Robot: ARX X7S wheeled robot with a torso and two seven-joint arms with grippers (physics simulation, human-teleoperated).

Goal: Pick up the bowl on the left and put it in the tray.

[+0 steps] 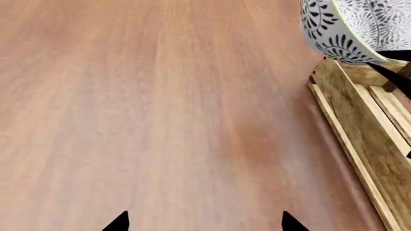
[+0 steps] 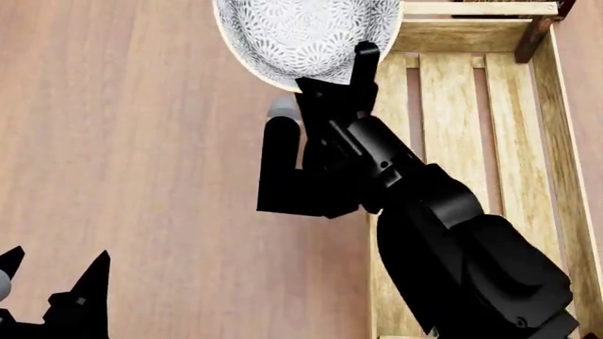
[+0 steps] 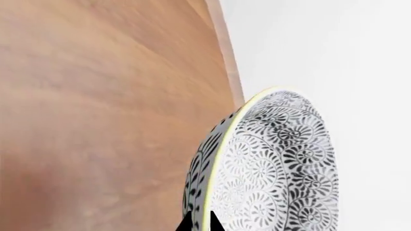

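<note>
The patterned bowl (image 2: 306,32) hangs above the table at the tray's far-left corner, partly over its end rail. My right gripper (image 2: 325,74) is shut on the bowl's near rim, one finger (image 2: 366,60) inside the bowl. In the right wrist view the bowl (image 3: 276,168) fills the lower right with the cream rim pinched between the two fingertips (image 3: 200,224). The light-wood tray (image 2: 471,113) lies at the right, its slats bare. From the left wrist the bowl (image 1: 350,29) floats just above the tray's rail (image 1: 356,120). My left gripper (image 2: 52,282) is open low over the wooden table (image 2: 141,141).
The table's far edge (image 3: 228,62) runs close behind the bowl, with white background beyond it. My right arm (image 2: 452,240) crosses over the tray's near half. Brown tabletop (image 1: 160,115) spreads under the left gripper.
</note>
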